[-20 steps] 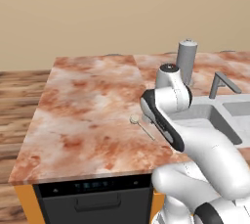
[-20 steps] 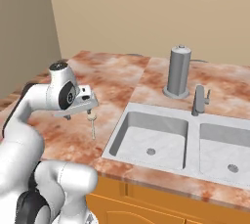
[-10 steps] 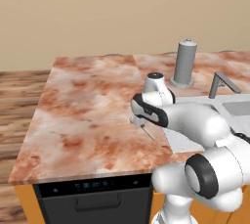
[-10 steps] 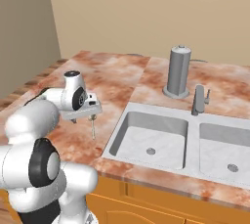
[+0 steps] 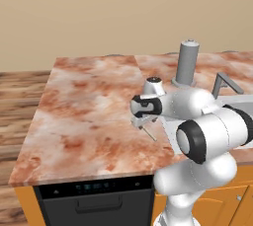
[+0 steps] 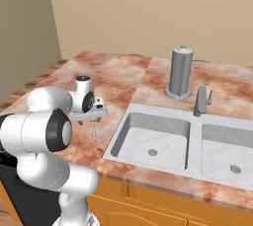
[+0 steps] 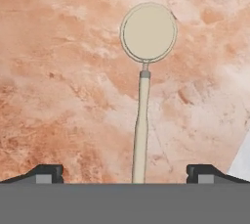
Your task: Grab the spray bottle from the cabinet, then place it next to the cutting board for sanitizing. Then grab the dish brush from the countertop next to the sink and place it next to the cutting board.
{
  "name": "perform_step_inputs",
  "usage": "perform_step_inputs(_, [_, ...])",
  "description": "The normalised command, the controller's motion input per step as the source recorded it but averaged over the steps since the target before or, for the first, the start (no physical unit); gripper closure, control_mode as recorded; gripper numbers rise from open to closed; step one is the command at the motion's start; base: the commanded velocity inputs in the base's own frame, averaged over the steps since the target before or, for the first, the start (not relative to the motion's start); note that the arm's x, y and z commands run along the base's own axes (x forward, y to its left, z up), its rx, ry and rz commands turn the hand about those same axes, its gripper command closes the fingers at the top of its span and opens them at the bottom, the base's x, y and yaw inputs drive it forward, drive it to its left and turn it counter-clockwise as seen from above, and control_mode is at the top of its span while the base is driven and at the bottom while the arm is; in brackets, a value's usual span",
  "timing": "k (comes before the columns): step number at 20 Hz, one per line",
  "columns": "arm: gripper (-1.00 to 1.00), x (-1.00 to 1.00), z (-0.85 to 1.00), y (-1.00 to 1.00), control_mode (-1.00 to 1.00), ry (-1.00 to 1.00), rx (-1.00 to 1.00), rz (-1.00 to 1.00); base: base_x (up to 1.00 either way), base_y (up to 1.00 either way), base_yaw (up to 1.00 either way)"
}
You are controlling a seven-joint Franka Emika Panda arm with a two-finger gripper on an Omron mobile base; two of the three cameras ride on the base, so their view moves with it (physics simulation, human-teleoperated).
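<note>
My pincer [image 7: 125, 171] hung spread wide, its jaws apart and holding nothing, pointed down at the countertop [image 7: 63, 86]. In the hand view its two dark fingertips [image 7: 46, 171] stood at the bottom corners, well apart from each other, with the dish brush [image 7: 145, 78] lying flat on the stone between them. The brush's round beige head was toward the top of that view and its thin pale handle ran straight down to the bottom edge, roughly centred between my fingertips. Neither fingertip touched it.

From the left base view, my white arm reached over the reddish-pink and cream marbled countertop [image 5: 89, 106], and the pincer [image 5: 143, 120] hovered just above the slab near its front right part. A short length of the brush handle [image 5: 148, 133] showed just below my hand, lying on the stone.

From the right base view, my pincer [image 6: 95, 116] was just left of the sink [image 6: 173, 143], a whitish double basin set into the counter. The brush handle [image 6: 94, 131] lay on the countertop [image 6: 111, 79] beneath my hand, beside the sink's left rim. Behind the sink stood an angular grey faucet [image 6: 201, 100] and, beside it, a tall grey cylinder with a small knob on top, upright on the counter.
</note>
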Motion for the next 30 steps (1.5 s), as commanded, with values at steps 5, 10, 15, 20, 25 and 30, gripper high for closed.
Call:
perform_step_inputs(5, [-1.0, 0.28, -0.39, 0.0, -1.0, -0.04, 0.0, 0.0, 0.0, 0.0, 0.0])
perform_step_inputs(10, [-1.0, 0.19, -0.32, 0.0, -1.0, 0.0, 0.0, 0.0, 0.0, 0.0, 0.0])
perform_step_inputs(15, [-1.0, 0.15, -0.31, 0.0, -1.0, 0.0, 0.0, 0.0, 0.0, 0.0, 0.0])
perform_step_inputs(20, [-1.0, 0.16, -0.32, 0.0, -1.0, 0.0, 0.0, 0.0, 0.0, 0.0, 0.0])
perform_step_inputs(25, [1.0, 0.06, -0.36, 0.03, -1.0, -0.01, 0.0, 0.0, 0.0, 0.0, 0.0])
perform_step_inputs(30, [1.0, 0.0, -0.29, 0.16, -1.0, -0.06, 0.0, 0.0, 0.0, 0.0, 0.0])
